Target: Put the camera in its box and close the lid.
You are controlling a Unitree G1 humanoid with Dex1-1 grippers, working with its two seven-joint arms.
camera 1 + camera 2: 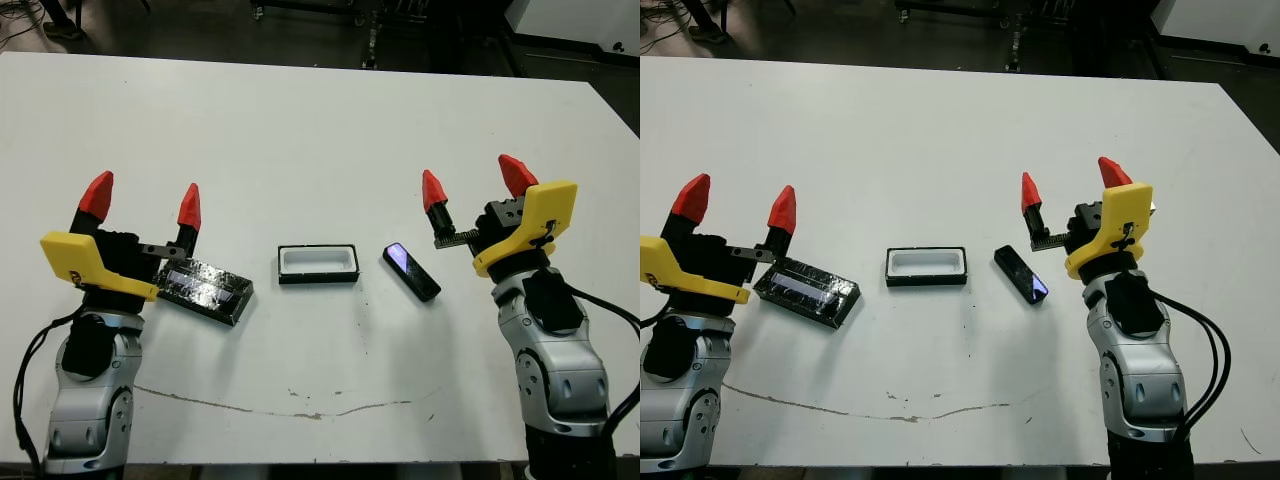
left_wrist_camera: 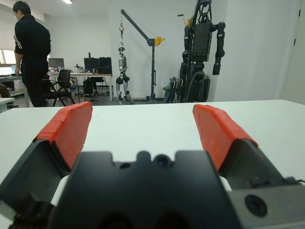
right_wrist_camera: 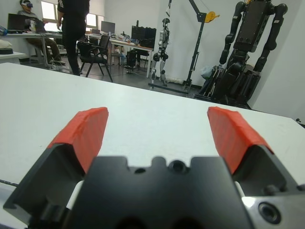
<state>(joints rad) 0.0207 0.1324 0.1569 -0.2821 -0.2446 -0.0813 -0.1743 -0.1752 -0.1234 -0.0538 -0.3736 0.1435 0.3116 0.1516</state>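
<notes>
Left eye view: the white table [image 1: 300, 120] fills almost the whole frame, with dark floor along the top edge. At lower left the left gripper [image 1: 143, 205] is raised off the table, its two red-tipped fingers spread wide with nothing between them. At lower right the right gripper [image 1: 475, 182] is likewise raised, fingers spread and holding nothing. The lid [image 1: 204, 289] lies flat left of centre, glossy and crinkled, just beside the left gripper's body. The box [image 1: 318, 264] sits open at the middle of the frame, white inside showing. The camera [image 1: 411, 271] lies slanted on the table right of the box, near it but apart, purple-blue face up.
</notes>
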